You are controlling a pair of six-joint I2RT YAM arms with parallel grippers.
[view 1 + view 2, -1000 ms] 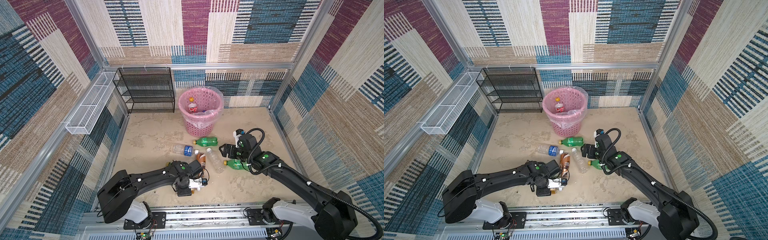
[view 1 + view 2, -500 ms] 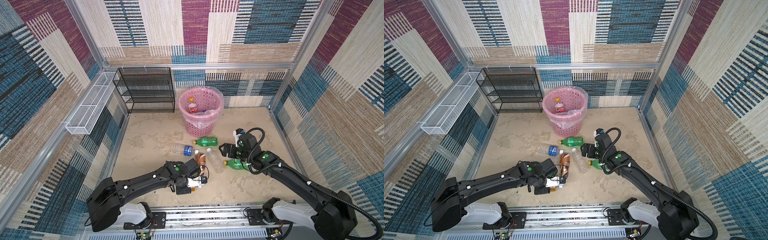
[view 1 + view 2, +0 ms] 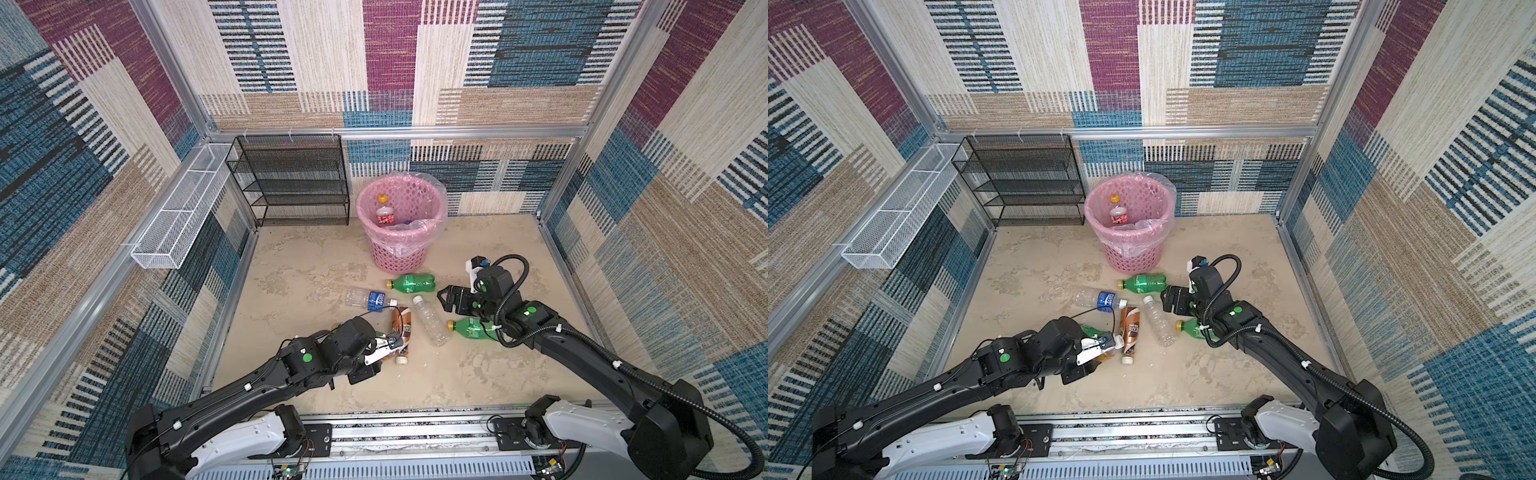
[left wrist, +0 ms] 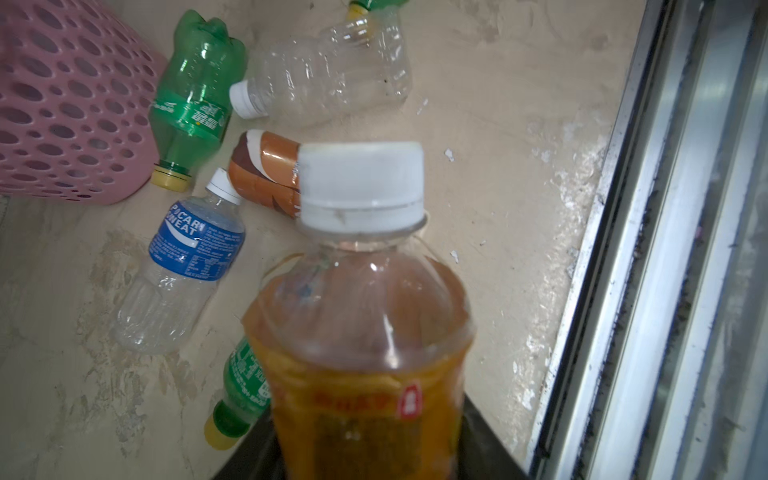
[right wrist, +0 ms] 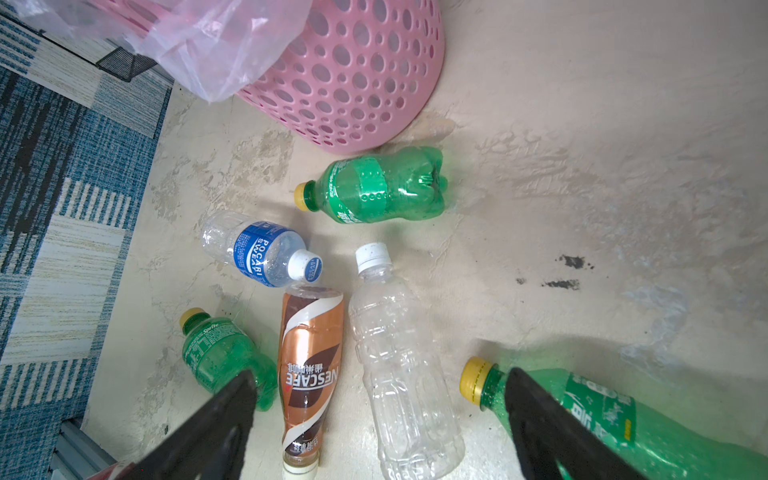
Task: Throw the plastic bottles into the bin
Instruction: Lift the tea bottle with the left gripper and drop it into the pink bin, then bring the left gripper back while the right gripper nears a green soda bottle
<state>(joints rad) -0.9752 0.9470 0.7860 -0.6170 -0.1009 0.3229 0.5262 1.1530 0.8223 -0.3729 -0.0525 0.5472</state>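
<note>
Left gripper clenched on an amber-labelled bottle. Only the left wrist view shows the catch plainly, a smooth clear shoulder under a plain white cap. In both top views the arm's wrist covers most of it.

Beside it a small green bottle with a yellow cap lies on the mottled beige floor. It is plain in the right wrist view but only a sliver of green in a top view.

Rightward lie a ridged blue-labelled bottle, a glossy brown coffee bottle and a ribbed unlabelled clear bottle, all close together.

Behind them stands the bin, a round pink plastic basket pierced with oval holes and lined with a crinkled clear bag, near the back wall. A lobed green bottle lies on its side just in front of the bin's foot. Only the top views look inside the bin, where a red-labelled bottle shows, cap up.

At right, the right gripper hangs released, its black jaws spread wide and holding nothing. A third green bottle lies just beside one jaw, partly under the arm.
</note>
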